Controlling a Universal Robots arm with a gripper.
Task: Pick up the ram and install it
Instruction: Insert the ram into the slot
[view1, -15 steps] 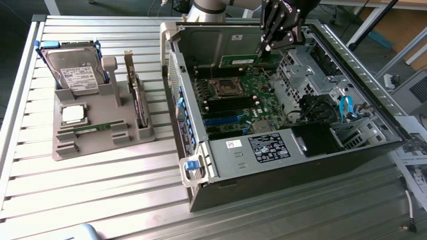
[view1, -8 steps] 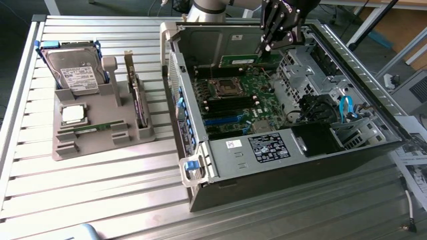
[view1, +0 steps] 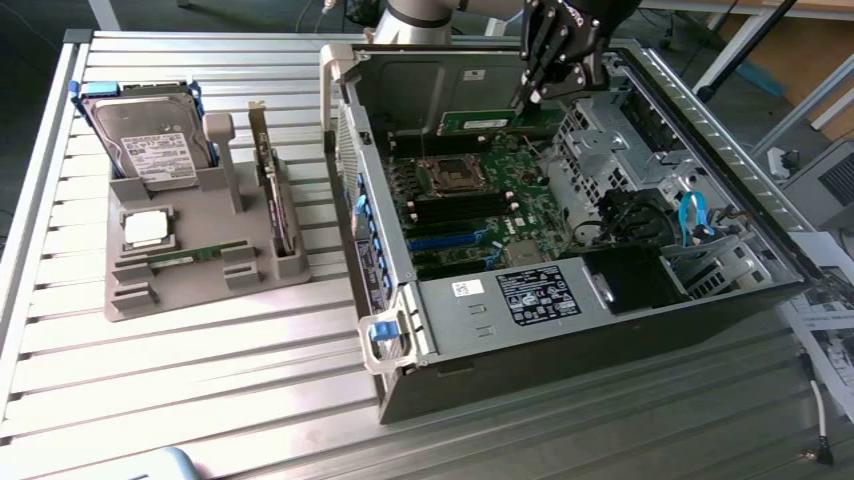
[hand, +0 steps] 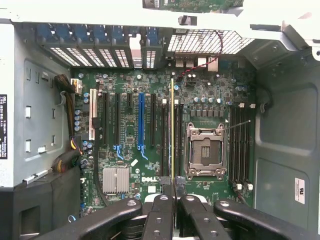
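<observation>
A slatted metal table (view1: 200, 400) carries a grey parts holder (view1: 180, 292) and an open computer case (view1: 534, 375).

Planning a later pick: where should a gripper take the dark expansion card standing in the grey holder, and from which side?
Probably the expansion card by its upper long edge, coming straight down from above, a finger on each flat face. It stands on edge in the grey holder, lower edge sunk in a slot, so the top is the free part.

End effector (hand: 172, 186): matte black, built of four curved linkage bars (hand: 107, 217) studded with round silver pivot screws (hand: 131, 203). Arm link (view1: 416, 14): smooth pale silver-grey tube joined to black wrist housing.
</observation>
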